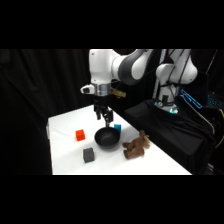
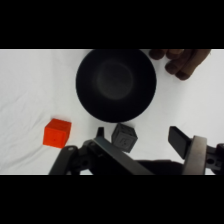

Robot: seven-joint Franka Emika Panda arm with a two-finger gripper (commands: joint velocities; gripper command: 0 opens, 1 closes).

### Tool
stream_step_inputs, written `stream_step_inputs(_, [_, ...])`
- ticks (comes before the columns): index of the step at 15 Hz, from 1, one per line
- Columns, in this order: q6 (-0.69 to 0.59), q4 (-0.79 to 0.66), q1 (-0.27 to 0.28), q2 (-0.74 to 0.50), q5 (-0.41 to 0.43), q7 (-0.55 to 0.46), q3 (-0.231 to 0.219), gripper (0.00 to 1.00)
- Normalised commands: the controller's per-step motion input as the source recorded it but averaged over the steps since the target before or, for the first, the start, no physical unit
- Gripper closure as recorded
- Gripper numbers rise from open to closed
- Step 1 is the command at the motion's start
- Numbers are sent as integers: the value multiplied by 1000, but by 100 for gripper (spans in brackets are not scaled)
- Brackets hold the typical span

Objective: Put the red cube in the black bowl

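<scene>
The red cube sits on the white table, left of the black bowl. My gripper hangs above the bowl's near rim, well off the table. In the wrist view the bowl fills the upper middle, seemingly with nothing in it, and the red cube lies at the lower left, outside the fingers. The gripper is open and holds nothing.
A dark grey cube stands in front of the bowl; in the wrist view this grey cube shows between the fingers, far below them. A small teal cube lies behind the bowl. A brown plush toy lies to the bowl's right.
</scene>
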Motion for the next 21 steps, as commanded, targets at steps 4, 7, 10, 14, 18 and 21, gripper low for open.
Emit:
stream_step_inputs(4, [-46,101,-32,54,-44,30,-3,0])
stream_step_inputs(7, [-107,313,-65,174,-93,62,-47,0])
stream_step_inputs(10, [-171,462,-82,266,-98,75,-55,0])
stream_step_inputs(14, [-230,581,-87,346,-77,80,-43,0])
stream_step_inputs(18, [-223,573,-81,361,-66,74,-22,0])
stream_step_inputs(21, [-167,501,-90,344,-23,31,2,0])
